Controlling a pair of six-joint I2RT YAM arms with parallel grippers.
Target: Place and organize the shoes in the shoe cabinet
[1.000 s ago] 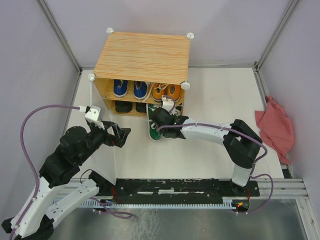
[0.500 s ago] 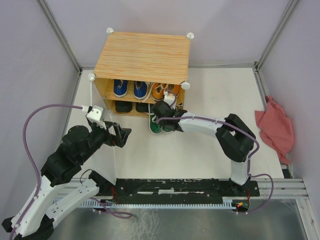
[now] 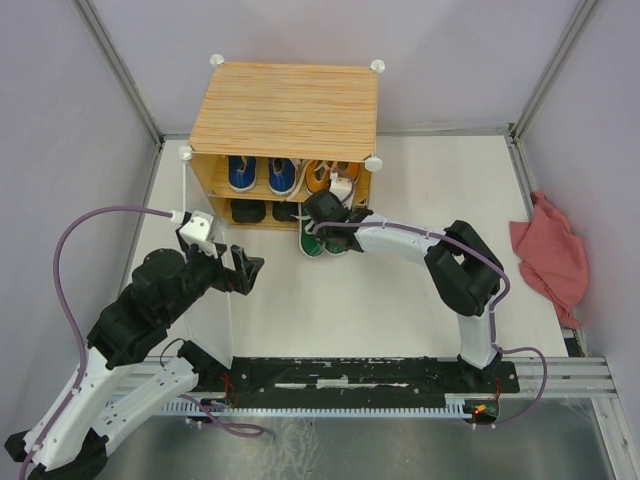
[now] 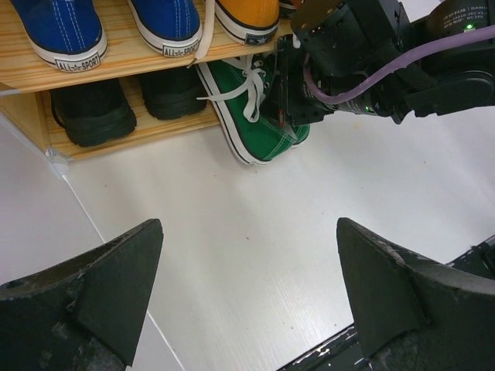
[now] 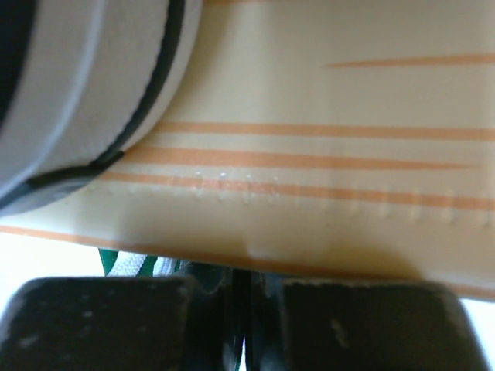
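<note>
Left wrist, cabinet shelf [image 4: 124, 60] holds blue sneakers [image 4: 58, 31], black boots [image 4: 97, 108] beneath

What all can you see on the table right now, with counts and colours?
shoe cabinet: one, light wood top, back of the table
blue sneakers: two, blue, upper shelf, left
orange sneakers: two, orange, upper shelf, right, partly hidden
black boots: two, black, lower shelf, left
green sneakers: two, green, at the lower shelf's right opening, toes on the table
cloth: one, red, far right
table: one, white
left gripper: open, in front of the cabinet, holding nothing
right gripper: shut on the green sneakers
</note>
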